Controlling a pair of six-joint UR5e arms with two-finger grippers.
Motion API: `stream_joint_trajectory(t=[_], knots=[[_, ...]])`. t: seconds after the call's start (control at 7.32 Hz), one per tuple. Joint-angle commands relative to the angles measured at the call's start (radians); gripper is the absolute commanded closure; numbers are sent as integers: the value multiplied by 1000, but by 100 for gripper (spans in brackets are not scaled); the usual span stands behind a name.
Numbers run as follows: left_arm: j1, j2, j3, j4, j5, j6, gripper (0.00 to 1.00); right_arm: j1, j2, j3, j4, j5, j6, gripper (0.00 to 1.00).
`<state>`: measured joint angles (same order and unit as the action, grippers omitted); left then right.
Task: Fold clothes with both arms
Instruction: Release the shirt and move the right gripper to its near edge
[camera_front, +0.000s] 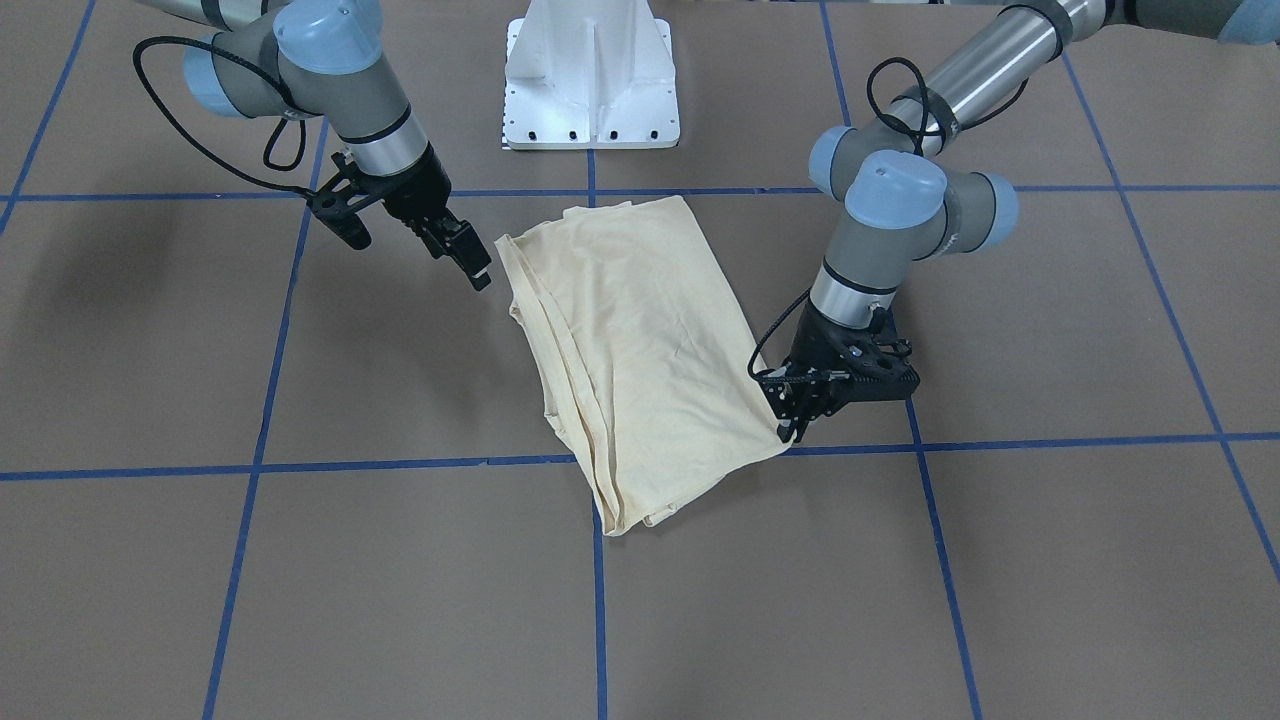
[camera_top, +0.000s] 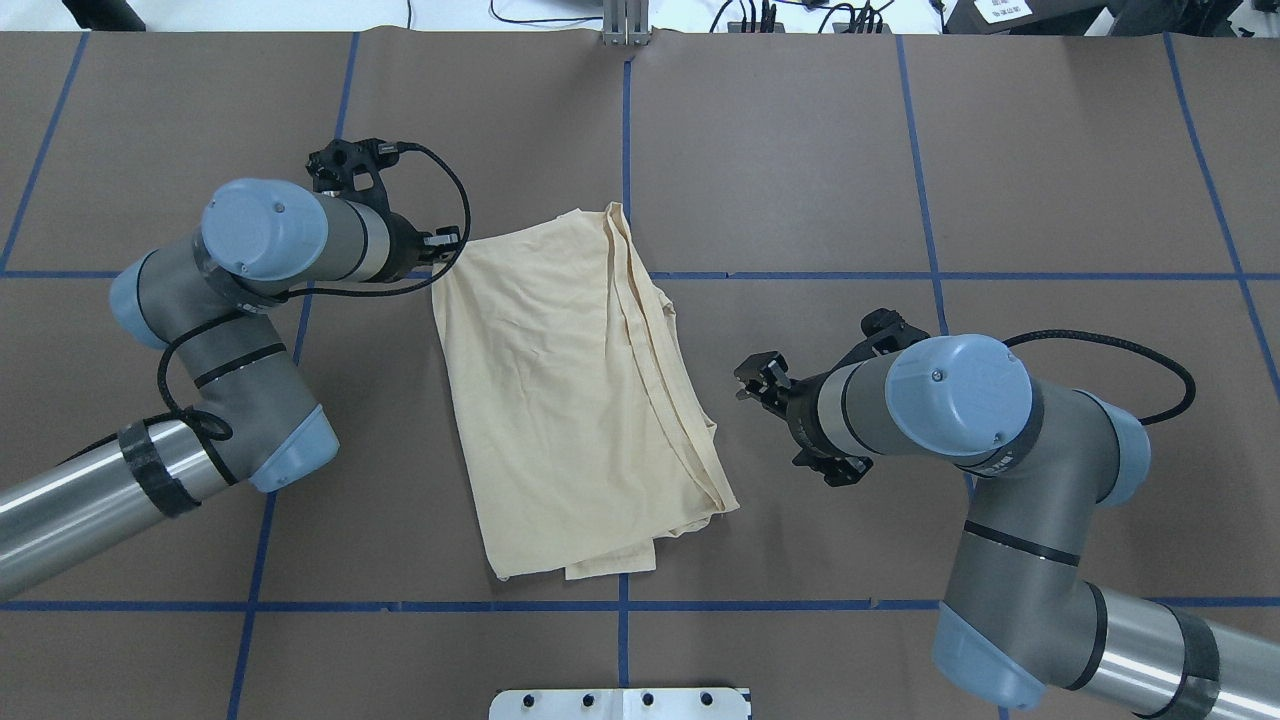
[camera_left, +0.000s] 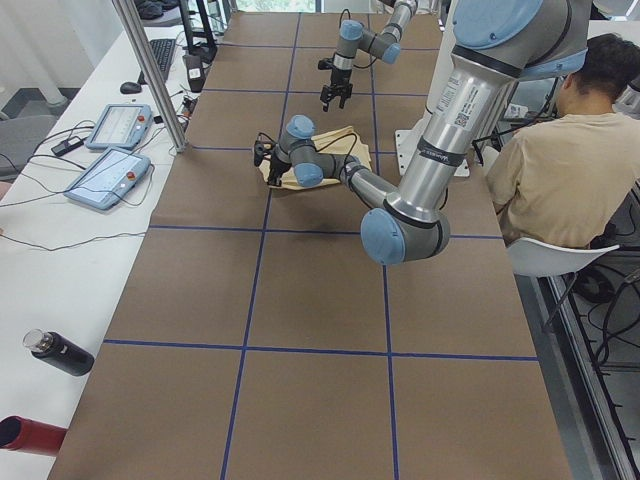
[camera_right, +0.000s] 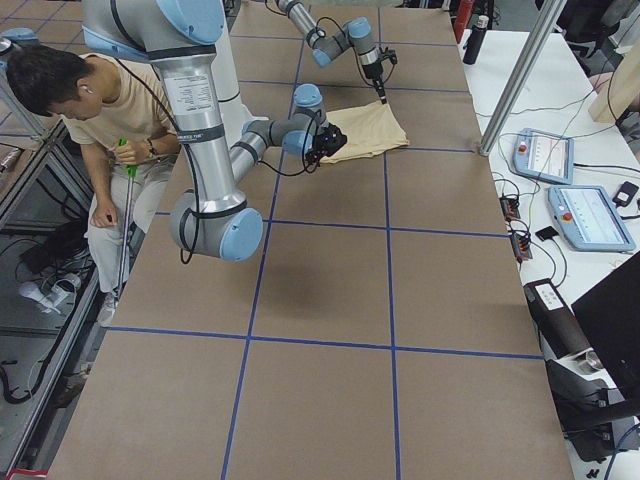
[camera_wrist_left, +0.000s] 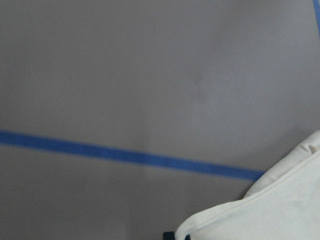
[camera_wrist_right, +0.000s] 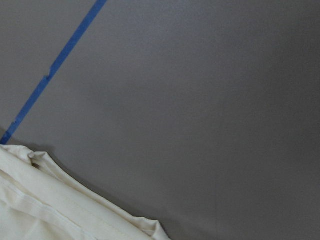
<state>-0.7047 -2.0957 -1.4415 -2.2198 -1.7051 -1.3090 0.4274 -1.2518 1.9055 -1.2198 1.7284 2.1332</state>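
Blue tape grid (camera_top: 780, 275) beneath cream shirt (camera_top: 560, 400)

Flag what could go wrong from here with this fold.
1. The left gripper sits at one T-shirt corner; pulling there alone could skew or undo the stacked layers.
2. The right gripper hangs clear of the layered edge; a two-arm lift could start uneven or pinch only some layers.

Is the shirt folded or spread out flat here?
Folded. The shirt lies as a narrow slab with stacked, layered edges along one long side; no sleeves stick out and no chest print shows.
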Motion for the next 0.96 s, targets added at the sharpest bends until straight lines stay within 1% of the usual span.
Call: stream_joint_trajectory(t=[0.0,0.14,0.27,0.41,0.55,0.82], knots=[[-33,-43,14,-44,-25,4,20,-94,44,0,-4,-100,20,0],[-36,-40,-15,-41,-103,-9,18,-151,46,0,-9,-142,78,0],[-45,-20,-84,-25,-122,-9,18,-200,55,0,-13,-167,158,0],[-45,15,-149,23,-122,-7,18,-234,54,-11,-15,-170,210,0],[-44,38,-186,37,-120,-9,18,-255,55,-23,-15,-208,340,0],[-42,43,-194,39,-120,-9,18,-253,74,-48,-49,-249,378,0]])
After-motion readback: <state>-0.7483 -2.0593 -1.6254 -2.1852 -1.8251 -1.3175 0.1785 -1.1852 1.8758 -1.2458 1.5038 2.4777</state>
